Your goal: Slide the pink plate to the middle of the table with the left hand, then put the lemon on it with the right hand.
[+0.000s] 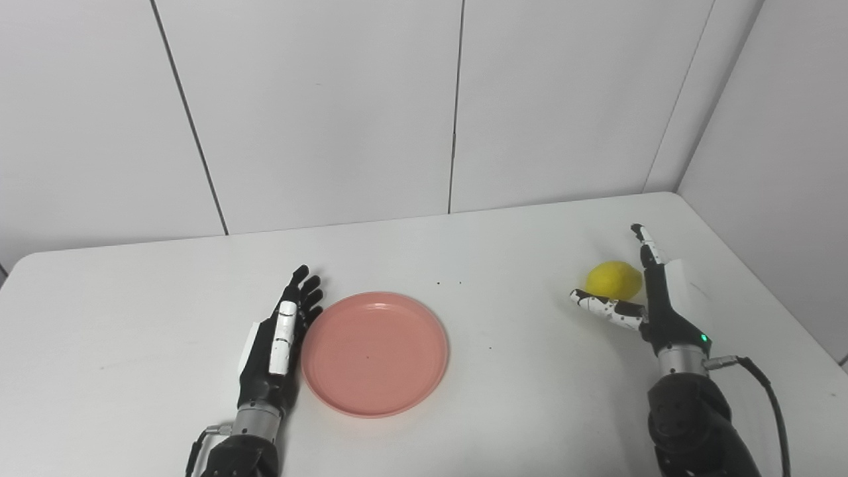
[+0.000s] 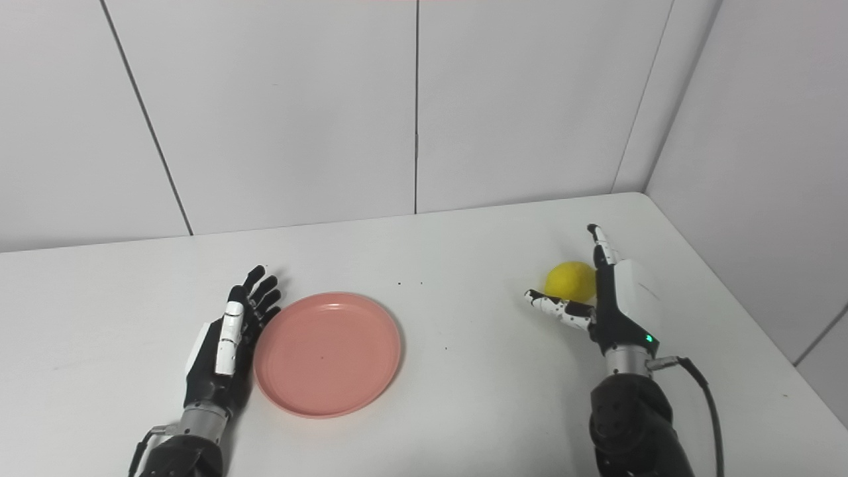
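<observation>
Nearest, at the bottom edge of the frame: two dark forearms, one entering lower left, one lower right, a black cable [image 1: 772, 397] looping off the right wrist.

Just above, lower left: left hand [image 1: 275, 348] flat and edge-on beside the pink plate [image 1: 375, 353], fingers [image 1: 305, 291] stretched straight toward the far side, spread a little, holding nothing. Palm side just beside the plate's left rim, apparently touching it, though contact not certain from either view. Plate lying flat on the white desk [image 1: 517, 371], empty, slightly left of centre in the frame.

Right of centre, a little farther back: right hand [image 1: 652, 298] spread wide, holding nothing, thumb [image 1: 603, 307] jutting left and low, fingers pointing up and away. A small green light lit near the wrist. Lemon [image 1: 615, 279] resting on the desk in the crook between thumb and fingers, partly hidden by the hand on its right side; whether touching the hand, cannot tell. Lemon and plate well apart, bare desk between them.

Farther still, around the middle of the desk: a few tiny dark specks [image 1: 449, 283].

Beyond the desk's far edge, filling the upper half of the frame: white wall panels [image 1: 318, 106] split by thin dark seams, meeting a side wall in the upper right corner.
</observation>
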`<state>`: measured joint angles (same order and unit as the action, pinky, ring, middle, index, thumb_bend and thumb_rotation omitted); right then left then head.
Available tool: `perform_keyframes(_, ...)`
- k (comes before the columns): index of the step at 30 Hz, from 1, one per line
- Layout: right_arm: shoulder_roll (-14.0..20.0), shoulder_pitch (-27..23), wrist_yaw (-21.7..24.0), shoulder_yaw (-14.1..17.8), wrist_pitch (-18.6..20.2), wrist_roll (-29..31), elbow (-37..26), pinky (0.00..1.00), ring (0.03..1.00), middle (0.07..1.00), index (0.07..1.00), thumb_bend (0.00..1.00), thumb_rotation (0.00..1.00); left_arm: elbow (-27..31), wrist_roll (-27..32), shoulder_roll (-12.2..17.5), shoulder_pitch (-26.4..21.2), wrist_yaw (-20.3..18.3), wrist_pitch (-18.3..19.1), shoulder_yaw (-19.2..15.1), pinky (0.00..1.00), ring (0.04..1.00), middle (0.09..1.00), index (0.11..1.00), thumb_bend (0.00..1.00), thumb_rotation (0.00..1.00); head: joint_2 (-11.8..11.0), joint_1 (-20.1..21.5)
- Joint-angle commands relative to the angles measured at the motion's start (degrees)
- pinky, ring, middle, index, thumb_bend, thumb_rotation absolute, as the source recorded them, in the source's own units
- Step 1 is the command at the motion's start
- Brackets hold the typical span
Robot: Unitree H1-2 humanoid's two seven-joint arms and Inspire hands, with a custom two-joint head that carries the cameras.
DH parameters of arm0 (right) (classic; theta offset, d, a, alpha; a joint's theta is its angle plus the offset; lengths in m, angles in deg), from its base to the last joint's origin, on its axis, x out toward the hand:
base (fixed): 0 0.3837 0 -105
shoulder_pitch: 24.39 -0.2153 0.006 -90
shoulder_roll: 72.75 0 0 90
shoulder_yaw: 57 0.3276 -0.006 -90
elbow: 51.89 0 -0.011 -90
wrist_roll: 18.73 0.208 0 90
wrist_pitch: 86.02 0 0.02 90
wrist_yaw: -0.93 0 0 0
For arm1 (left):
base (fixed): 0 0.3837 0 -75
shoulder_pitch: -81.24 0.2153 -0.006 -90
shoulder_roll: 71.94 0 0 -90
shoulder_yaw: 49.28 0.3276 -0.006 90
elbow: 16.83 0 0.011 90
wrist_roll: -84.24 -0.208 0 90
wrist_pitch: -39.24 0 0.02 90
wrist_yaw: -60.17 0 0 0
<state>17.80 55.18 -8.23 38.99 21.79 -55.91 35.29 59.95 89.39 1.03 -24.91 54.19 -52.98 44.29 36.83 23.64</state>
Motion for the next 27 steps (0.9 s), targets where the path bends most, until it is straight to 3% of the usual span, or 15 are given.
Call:
perform_keyframes(1,1.85,-2.62,0.11,-0.32,1.02,-0.67,0.12,0.79,0.894,0.915,0.921,0.94,0.42,-1.33,0.2,0.71,0.15,-0.46,0.43,-0.45,0.92,0.935,0.937,0.932,0.66,1.0,-0.07,-0.02)
perform_keyframes(12,3.31,-5.95,0.01,-1.88,0.05,1.84,8.22,0.77,0.87,0.893,0.895,0.96,0.37,-1.31,-0.39,0.8,0.02,-0.34,0.53,-0.62,0.92,0.931,0.933,0.928,0.67,1.0,-0.26,0.25)
perform_keyframes(21,2.89,-8.04,-3.94,-2.9,-2.92,4.44,13.32,0.72,0.833,0.867,0.859,0.93,0.34,-0.99,0.06,1.01,0.12,-0.64,0.9,-0.74,0.94,0.935,0.937,0.933,0.67,1.0,-0.28,-0.04)
perform_keyframes(23,2.63,-8.39,-5.0,-2.93,-3.38,4.87,14.11,0.73,0.824,0.853,0.843,0.91,0.32,-0.99,-0.08,1.07,0.16,-0.62,0.84,-0.68,0.93,0.935,0.938,0.934,0.67,1.0,-0.23,-0.09)
perform_keyframes(27,2.21,-8.76,-8.0,-2.8,-4.95,5.63,15.57,0.63,0.723,0.773,0.765,0.8,0.22,-0.83,-0.26,1.02,0.19,-0.48,0.84,-0.63,0.92,0.929,0.933,0.929,0.67,1.0,0.0,-0.28)
